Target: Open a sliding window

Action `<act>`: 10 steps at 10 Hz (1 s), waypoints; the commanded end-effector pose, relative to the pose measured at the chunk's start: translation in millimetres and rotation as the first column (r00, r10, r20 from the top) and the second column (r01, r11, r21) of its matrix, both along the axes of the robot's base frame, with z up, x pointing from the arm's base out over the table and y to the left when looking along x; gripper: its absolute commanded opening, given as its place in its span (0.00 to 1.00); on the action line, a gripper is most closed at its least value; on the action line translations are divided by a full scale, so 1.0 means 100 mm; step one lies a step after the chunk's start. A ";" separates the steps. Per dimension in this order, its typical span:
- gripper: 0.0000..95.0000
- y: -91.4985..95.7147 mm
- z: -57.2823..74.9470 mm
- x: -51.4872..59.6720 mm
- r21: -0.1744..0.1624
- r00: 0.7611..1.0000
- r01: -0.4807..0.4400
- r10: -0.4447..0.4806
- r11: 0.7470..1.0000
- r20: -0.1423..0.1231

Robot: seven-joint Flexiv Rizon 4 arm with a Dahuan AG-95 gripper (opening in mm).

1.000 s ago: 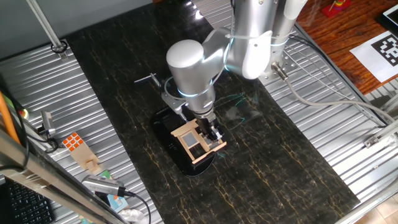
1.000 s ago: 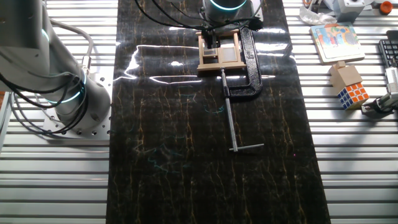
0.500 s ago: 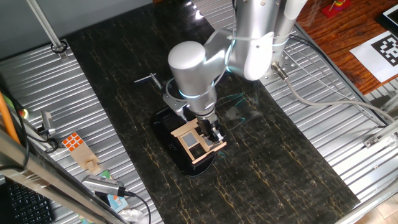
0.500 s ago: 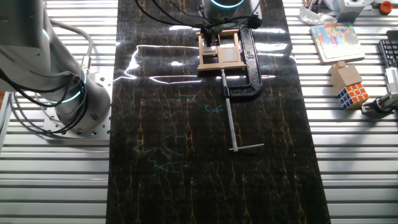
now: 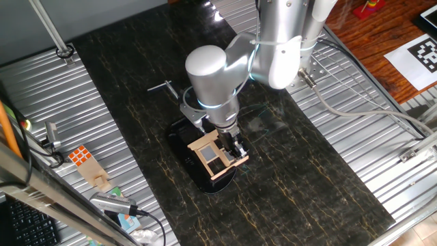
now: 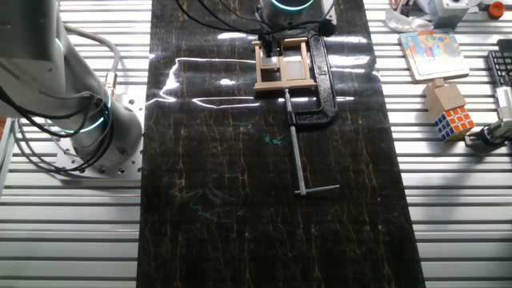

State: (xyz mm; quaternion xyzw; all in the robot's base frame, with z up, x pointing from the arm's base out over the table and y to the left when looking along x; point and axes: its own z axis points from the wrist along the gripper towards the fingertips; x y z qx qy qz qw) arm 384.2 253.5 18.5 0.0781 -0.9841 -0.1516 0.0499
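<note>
**Robot Hand at the Little Window**

In one fixed view, the small wooden sliding window with a light tan frame point(image 5: 217, 158) sat held in a black clamp, in the middle of the dark marbled table mat point(image 5: 307, 178). The silver robot arm point(image 5: 212, 75) reached straight down over it. Its black two-finger gripper point(image 5: 234, 145) was at the window's far edge, touching the frame. I could not tell if the fingers were open or pinching, because the arm hid them. An orange-and-white cube point(image 5: 80, 156) lay well apart on the ribbed metal.

In the other fixed view, the window point(image 6: 282, 68) sat at the top of the mat, held by a black metal clamp point(image 6: 320, 80). The gripper point(image 6: 274, 50) was mostly hidden.

It looked like the sliding step was under way. Next, the sliding pane likely needed a steady push along its track, without tipping the frame.
</note>
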 end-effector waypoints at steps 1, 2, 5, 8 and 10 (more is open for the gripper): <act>0.00 0.01 0.02 0.00 -0.038 0.999 -0.037 0.037 0.999 0.012; 0.00 0.00 0.08 -0.01 -0.051 0.999 -0.046 0.047 0.998 0.012; 0.00 0.01 0.19 -0.02 -0.066 0.997 -0.067 0.069 0.996 0.034; 0.00 -0.01 0.35 -0.03 -0.187 0.985 -0.158 0.168 0.970 0.034; 0.00 0.02 0.45 -0.06 -0.257 0.977 -0.198 0.211 0.946 0.022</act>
